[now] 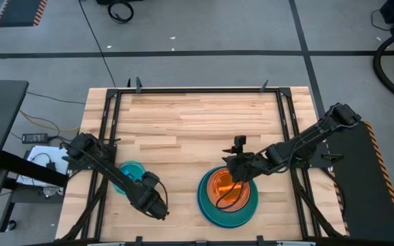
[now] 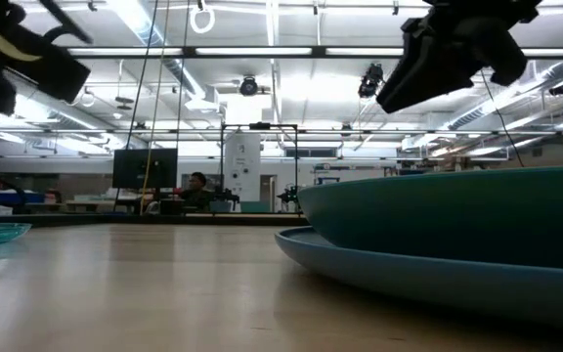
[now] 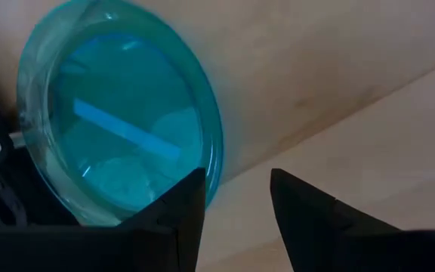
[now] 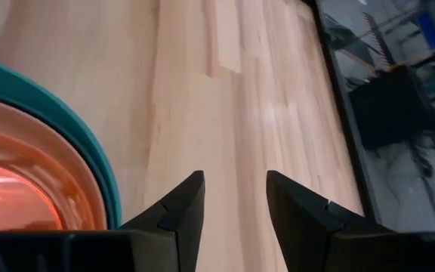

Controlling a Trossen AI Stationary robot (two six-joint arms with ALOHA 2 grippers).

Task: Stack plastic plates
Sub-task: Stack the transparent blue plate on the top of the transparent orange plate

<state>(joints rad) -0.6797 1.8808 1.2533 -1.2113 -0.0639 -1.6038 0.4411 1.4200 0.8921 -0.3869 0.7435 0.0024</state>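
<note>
A stack of plates sits near the table's near edge, right of the middle: a blue plate at the bottom, a teal one on it, and an orange translucent plate on top. A small cyan plate lies flat on the wood to the left. My left gripper is open just to the right of and nearer than the cyan plate. My right gripper is open above the stack's far rim. The plates can be told apart in the stack.
A black metal frame runs along the table's left, far and right sides. Bare wood covers the far half of the table. Cables and a power strip lie on the floor to the left. A person sits far back in the room.
</note>
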